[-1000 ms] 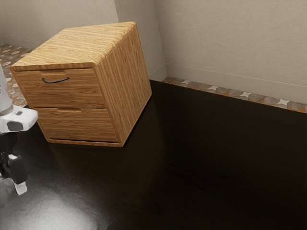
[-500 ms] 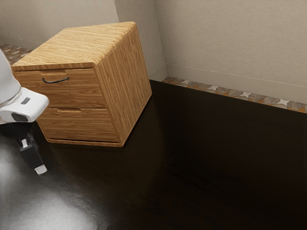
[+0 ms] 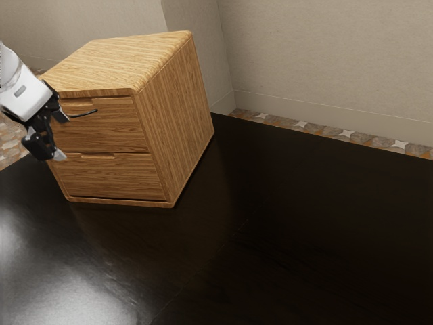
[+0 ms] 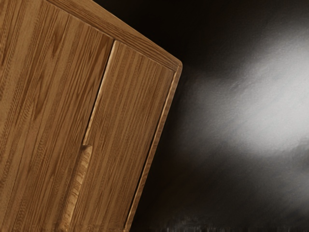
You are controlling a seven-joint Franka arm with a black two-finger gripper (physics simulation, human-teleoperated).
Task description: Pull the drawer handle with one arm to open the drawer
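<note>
Now my jaws hang parted and empty before the top drawer [image 3: 101, 128], just beside its wire handle [image 3: 84, 113], lined up, I judge, to hook it and pull.

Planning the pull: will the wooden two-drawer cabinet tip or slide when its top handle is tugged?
Tipping seems unlikely: the wooden two-drawer cabinet is squat and broad-based. Sliding seems possible: the glossy black tabletop looks slick. Its thin dark wire handle looks stiff.
</note>
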